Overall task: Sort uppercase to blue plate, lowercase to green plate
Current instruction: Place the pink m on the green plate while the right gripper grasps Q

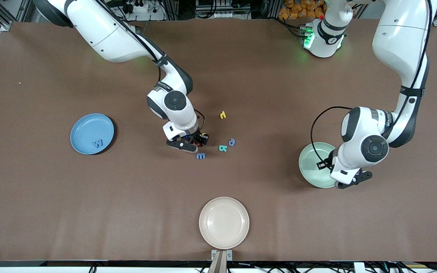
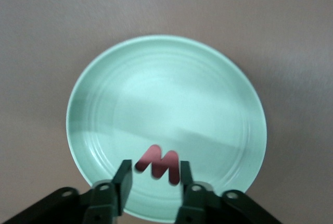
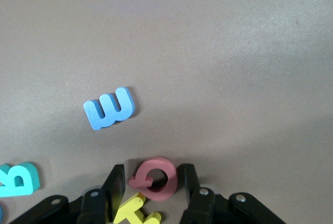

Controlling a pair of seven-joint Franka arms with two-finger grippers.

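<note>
My right gripper [image 1: 195,142] [image 3: 153,176] is low over the letter cluster, open, with the red ring-shaped Q [image 3: 154,178] between its fingers and narrow gaps either side. A yellow H [image 3: 136,211] lies against the Q. Close by lie a blue rounded letter [image 1: 201,156] [image 3: 110,108], a teal letter [image 1: 223,148] [image 3: 18,179], another blue rounded letter [image 1: 232,142] and a yellow hooked letter [image 1: 223,115]. The blue plate [image 1: 87,129] holds a blue W [image 1: 98,143]. My left gripper [image 1: 331,169] [image 2: 155,171] hangs open over the green plate [image 1: 311,163] [image 2: 166,94], the red w [image 2: 160,164] loose between its fingers.
A cream plate [image 1: 224,223] sits near the table's front edge, nearer the front camera than the letters. Bare brown tabletop separates the three plates.
</note>
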